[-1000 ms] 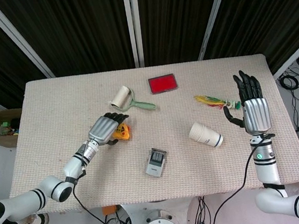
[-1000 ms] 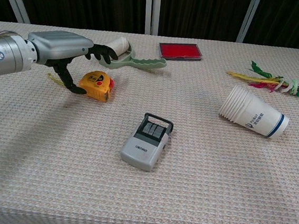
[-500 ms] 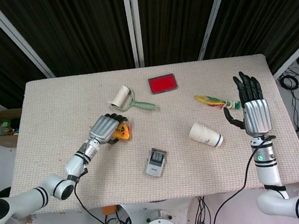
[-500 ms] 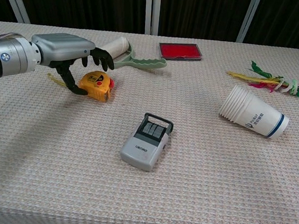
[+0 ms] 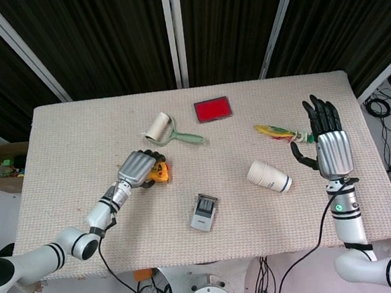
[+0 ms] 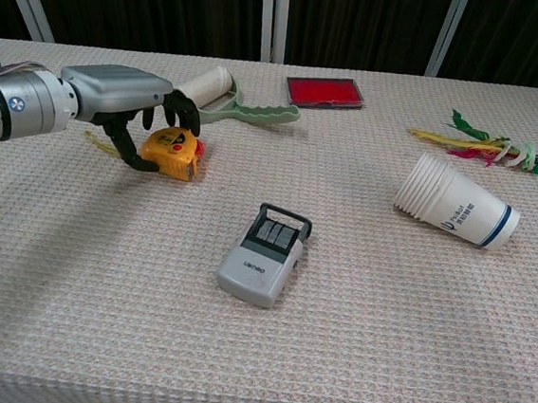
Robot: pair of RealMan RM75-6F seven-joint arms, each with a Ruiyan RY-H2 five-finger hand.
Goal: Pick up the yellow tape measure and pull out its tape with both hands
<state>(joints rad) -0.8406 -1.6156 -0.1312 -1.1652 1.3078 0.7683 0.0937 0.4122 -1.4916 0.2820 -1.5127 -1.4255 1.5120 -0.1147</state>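
Beige woven cloth covers the desk (image 5: 61, 204), on which everything lies spread out. The right hand (image 5: 331, 146) hovers over the desk's right edge, fingers straight and apart, holding nothing, well apart from the tape measure. The left hand (image 6: 131, 102) reaches over the left half of the desk and arches over the tape measure (image 6: 172, 152): in the chest view the thumb comes down against the case's near left side while the dark fingers (image 6: 184, 113) curl over its top. The case appears to rest on the cloth, so whether the grip is fully closed cannot be told; the hand looks to be in contact but not lifting.

Other things lie around: a stack of paper cups (image 6: 454, 214) on its side to the right, a grey stamp-like device (image 6: 264, 254) near the middle, a lint roller (image 6: 224, 97) just behind the left hand, a red pad (image 6: 323, 91) at the back, and a feathered toy (image 6: 484, 146) near the right hand.

As a judgement, the task is at its start: the grasp is being made, and the lift, bringing the right hand across, and pulling out the tape are all left to do. The tape's tip cannot be made out.
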